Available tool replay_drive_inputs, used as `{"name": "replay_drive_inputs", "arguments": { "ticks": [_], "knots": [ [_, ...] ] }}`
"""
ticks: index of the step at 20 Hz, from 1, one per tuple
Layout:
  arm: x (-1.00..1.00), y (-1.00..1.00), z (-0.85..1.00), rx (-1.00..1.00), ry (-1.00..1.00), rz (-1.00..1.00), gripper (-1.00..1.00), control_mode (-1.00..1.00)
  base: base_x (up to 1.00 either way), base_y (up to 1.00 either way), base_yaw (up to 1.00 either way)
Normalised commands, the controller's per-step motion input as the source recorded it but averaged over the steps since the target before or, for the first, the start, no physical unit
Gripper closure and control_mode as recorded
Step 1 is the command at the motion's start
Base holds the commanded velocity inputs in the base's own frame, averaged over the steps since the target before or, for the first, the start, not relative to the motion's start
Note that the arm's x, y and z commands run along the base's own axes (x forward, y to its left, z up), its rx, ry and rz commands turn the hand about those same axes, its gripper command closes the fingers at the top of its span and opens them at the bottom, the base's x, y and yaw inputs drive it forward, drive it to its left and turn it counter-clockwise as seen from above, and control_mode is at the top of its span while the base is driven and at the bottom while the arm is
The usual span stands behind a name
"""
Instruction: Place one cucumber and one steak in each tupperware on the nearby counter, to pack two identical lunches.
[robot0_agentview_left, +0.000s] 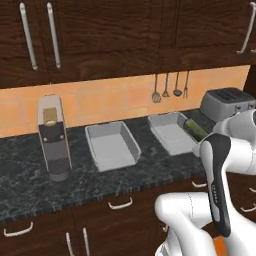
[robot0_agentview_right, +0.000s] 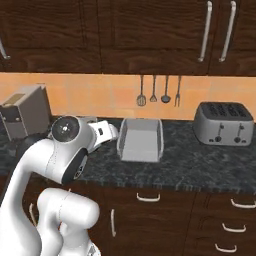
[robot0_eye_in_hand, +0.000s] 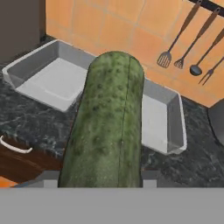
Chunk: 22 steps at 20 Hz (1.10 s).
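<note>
A dark green cucumber (robot0_eye_in_hand: 107, 127) runs lengthwise up the hand view, held between the fingers of my gripper (robot0_eye_in_hand: 100, 177), which is shut on it. From the left base view the cucumber (robot0_agentview_left: 194, 128) hangs over the right edge of the right tupperware (robot0_agentview_left: 170, 134), and my own arm hides the hand. The left tupperware (robot0_agentview_left: 112, 146) lies beside it with nothing inside. Both grey trays, the left tupperware (robot0_eye_in_hand: 46, 78) and the right tupperware (robot0_eye_in_hand: 164, 120), lie beyond the cucumber on the black marbled counter (robot0_agentview_left: 30, 165). The steak is out of view.
A silver toaster (robot0_agentview_left: 227, 102) stands at the counter's right end, also seen as the toaster (robot0_agentview_right: 223, 123). A grey coffee machine (robot0_agentview_left: 52, 137) stands left of the trays. Utensils (robot0_agentview_left: 170, 87) hang on the orange tiled wall. Drawers with silver handles (robot0_agentview_left: 120, 203) run below.
</note>
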Motion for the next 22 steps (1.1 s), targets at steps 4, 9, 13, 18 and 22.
{"name": "replay_drive_inputs", "arguments": {
  "ticks": [4,9,13,18,22],
  "knots": [
    [0.00,0.00,0.00,0.00,0.00,0.00,1.00,1.00,0.87,1.00,-0.18],
    [0.19,0.32,-0.27,0.00,0.01,-0.04,1.00,-1.00,0.39,0.60,-0.10],
    [0.51,0.71,-0.66,0.00,0.08,-0.09,1.00,-1.00,0.00,0.00,0.00],
    [0.48,1.00,-0.66,0.12,0.04,-0.11,1.00,-1.00,0.00,0.00,0.00],
    [0.37,1.00,-0.74,0.19,0.08,-0.09,1.00,-1.00,0.00,0.00,0.00]
  ]
}}
